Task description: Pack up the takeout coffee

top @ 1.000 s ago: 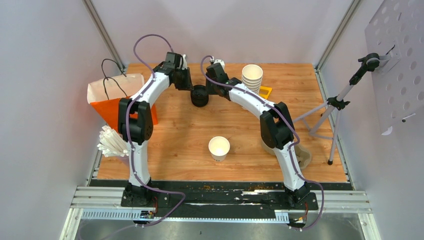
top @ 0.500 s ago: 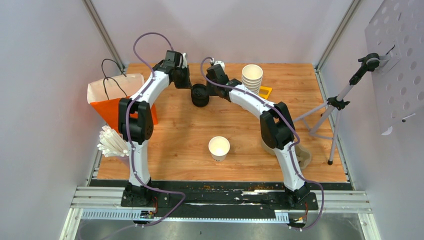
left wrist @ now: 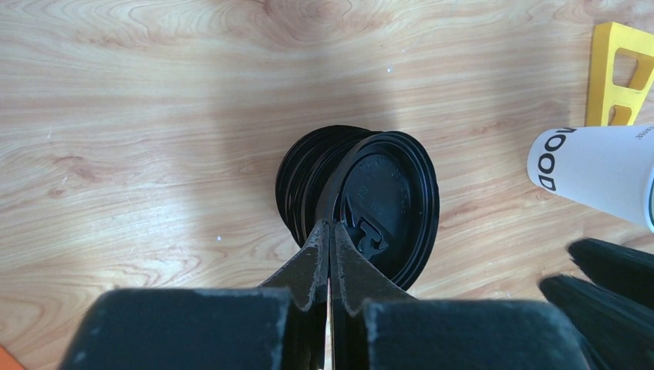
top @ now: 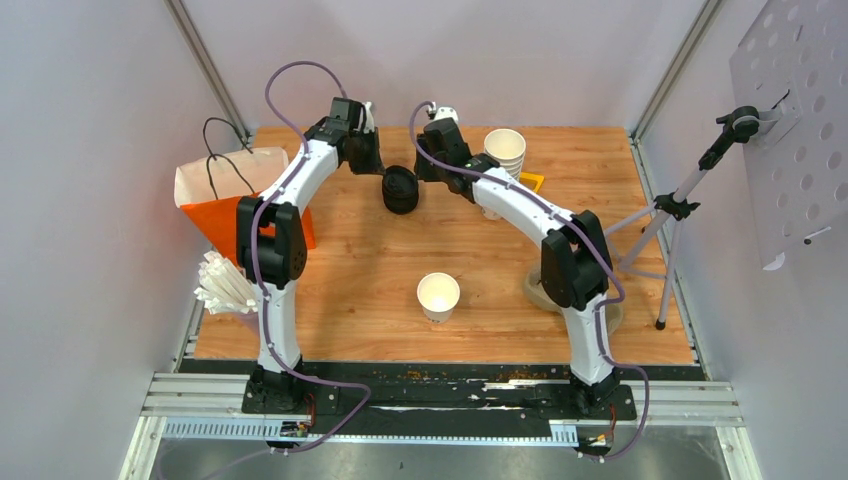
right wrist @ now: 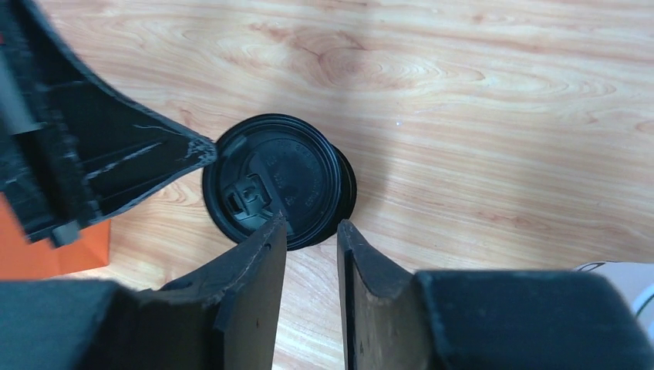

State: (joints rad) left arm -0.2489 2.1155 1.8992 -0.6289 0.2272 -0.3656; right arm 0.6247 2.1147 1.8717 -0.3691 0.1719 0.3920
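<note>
Pinches rim of round black plastic lid [left wrist: 389, 193] in clenched left end effector [left wrist: 330, 229], likely to peel it off stack of black lids [left wrist: 297, 185]; holds right end effector [right wrist: 312, 225] released alongside.

- A robot lab test cell, not a home or shop.
- Plain white walls [top: 90, 150] and slanting metal frame posts [top: 205, 70] box in one wood-grain table [top: 350, 290].
- Two white-and-black arms, left [top: 270, 250] and right [top: 570, 270], are bolted to aluminium rails [top: 450, 395] at the near edge, with cables [top: 300, 75] looping free.
- A tripod stand [top: 665, 215] and a perforated panel [top: 795, 120] stand on the right.
</note>
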